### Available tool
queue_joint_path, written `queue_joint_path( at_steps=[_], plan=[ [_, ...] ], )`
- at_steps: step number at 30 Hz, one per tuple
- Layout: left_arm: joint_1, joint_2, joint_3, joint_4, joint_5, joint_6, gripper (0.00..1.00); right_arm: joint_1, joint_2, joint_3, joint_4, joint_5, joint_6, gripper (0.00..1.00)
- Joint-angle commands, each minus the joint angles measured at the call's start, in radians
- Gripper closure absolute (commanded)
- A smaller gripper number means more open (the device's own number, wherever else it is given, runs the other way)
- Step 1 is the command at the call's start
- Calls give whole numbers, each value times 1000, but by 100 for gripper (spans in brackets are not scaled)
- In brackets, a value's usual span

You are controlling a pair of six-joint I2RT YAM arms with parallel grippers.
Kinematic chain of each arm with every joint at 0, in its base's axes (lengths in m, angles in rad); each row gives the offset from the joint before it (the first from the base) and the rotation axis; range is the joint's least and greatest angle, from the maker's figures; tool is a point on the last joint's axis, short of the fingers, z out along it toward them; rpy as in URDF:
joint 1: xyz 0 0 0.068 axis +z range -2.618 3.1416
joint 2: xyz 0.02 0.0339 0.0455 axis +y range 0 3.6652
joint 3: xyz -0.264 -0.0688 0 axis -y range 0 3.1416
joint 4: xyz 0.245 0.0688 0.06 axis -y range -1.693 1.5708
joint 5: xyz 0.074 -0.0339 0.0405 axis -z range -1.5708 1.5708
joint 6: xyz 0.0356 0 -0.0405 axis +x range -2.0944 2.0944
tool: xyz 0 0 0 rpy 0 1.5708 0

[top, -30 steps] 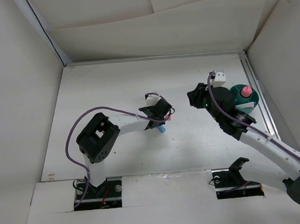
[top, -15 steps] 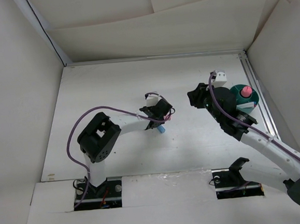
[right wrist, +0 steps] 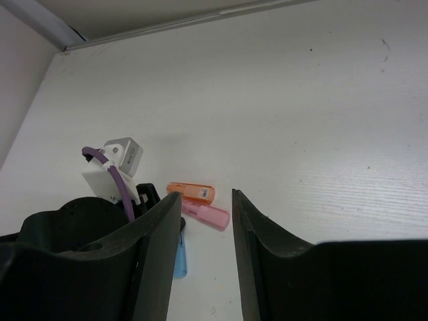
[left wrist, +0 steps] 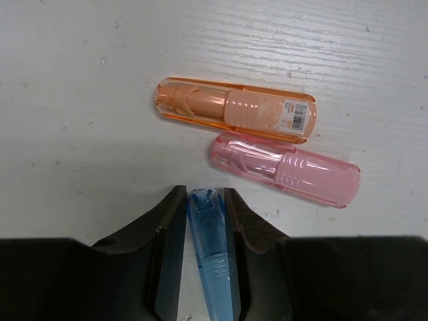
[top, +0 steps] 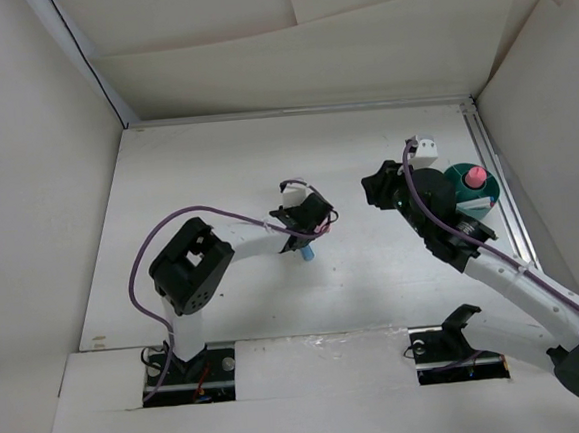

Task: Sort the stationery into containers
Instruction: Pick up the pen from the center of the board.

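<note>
The left gripper (left wrist: pixel 204 200) is clamped on the light blue capsule (left wrist: pixel 211 257): both fingers press its sides, and its rounded tip pokes out just past the fingertips. Whether it is clear of the desk (top: pixel 215 162) I cannot tell. The right gripper (right wrist: pixel 205 200) hangs with its fingers apart and nothing between them, between the left arm's work spot and the teal organizer (top: pixel 457 178).

The likeliest trouble is the grip itself. The capsule is smooth, glossy and rounded, and it lies lengthwise along the fingers, so it could squirt forward or swing down once it is carried. The organizer is well apart, at the right edge of the desk, so any slip has a long carry in which to show. The right arm also stands across that path, so a straight sweep risks a knock between the arms.

The orange capsule (left wrist: pixel 234 110) and pink capsule (left wrist: pixel 284 167) lie side by side just beyond the fingertips. A forward push would roll them away. One pink-capped piece (top: pixel 475 176) already stands in the organizer, so a drop aimed at that compartment could jam or bounce out.

The only writing is a small white label (left wrist: pixel 297 120) on the orange capsule's end, with dark and reddish print too fine to read
</note>
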Motion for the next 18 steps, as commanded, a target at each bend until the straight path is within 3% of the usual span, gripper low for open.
queue_joint_path(
  at_steps=[1,6,18],
  plan=[
    [-5,-48,-37,-14,-15,1,92,7,-19,6,43,-8,-12,58],
    [-15,-98,-59,-14,-15,1,100,7,-28,6,43,-8,-12,58],
    [-54,-229,-25,-57,9,-9,100,7,-78,-3,43,32,-12,58]
  ],
)
